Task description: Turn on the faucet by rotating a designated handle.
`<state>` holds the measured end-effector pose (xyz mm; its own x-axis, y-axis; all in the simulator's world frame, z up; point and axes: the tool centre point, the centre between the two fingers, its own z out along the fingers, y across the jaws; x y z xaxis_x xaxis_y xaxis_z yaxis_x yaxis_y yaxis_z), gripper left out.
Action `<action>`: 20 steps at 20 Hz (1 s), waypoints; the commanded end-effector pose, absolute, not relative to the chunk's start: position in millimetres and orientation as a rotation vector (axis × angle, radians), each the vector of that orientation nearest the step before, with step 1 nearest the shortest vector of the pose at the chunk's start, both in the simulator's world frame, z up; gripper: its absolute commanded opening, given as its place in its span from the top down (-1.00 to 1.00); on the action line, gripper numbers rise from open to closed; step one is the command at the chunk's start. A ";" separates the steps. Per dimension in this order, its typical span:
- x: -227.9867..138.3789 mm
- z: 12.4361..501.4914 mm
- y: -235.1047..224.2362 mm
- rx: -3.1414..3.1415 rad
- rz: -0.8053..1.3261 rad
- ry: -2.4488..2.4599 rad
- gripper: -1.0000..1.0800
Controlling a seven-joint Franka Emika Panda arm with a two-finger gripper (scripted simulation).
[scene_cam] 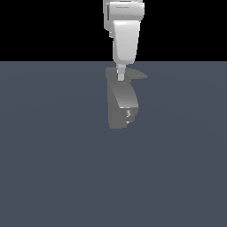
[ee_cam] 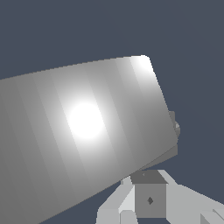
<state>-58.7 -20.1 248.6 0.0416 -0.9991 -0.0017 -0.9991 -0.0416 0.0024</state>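
Observation:
The grey faucet [scene_cam: 122, 104] stands in the middle of the floor in the exterior view, its thick body curving downward. The thin flat handle [scene_cam: 138, 74] sticks out from its top toward the exterior view's right. My gripper [scene_cam: 120, 76] comes straight down from above and its tip rests at the faucet's top, just beside the handle's root, on the exterior view's left of the lever. The fingers look pressed together with nothing between them. In the wrist view the faucet's broad curved body [ee_cam: 83, 131] fills most of the picture, close in front of the gripper [ee_cam: 149, 192].
A plain dark blue-grey floor [scene_cam: 53, 168] spreads all around the faucet. The white arm [scene_cam: 126, 35] hangs down from above the faucet's top.

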 end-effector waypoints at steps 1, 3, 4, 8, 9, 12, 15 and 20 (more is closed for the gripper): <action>-59.4 248.7 -53.3 2.232 0.000 -2.211 1.00; -60.1 248.7 -66.2 2.231 0.000 -2.212 1.00; -60.4 248.7 -72.1 2.230 0.000 -2.213 1.00; -52.6 248.6 -57.5 2.262 -0.002 -2.182 1.00; -49.9 248.6 -61.0 2.260 -0.001 -2.183 1.00; -42.0 248.5 -71.4 2.257 -0.001 -2.187 1.00; -34.2 248.5 -81.6 2.253 -0.001 -2.190 1.00; -21.5 248.5 -98.3 2.248 -0.001 -2.196 1.00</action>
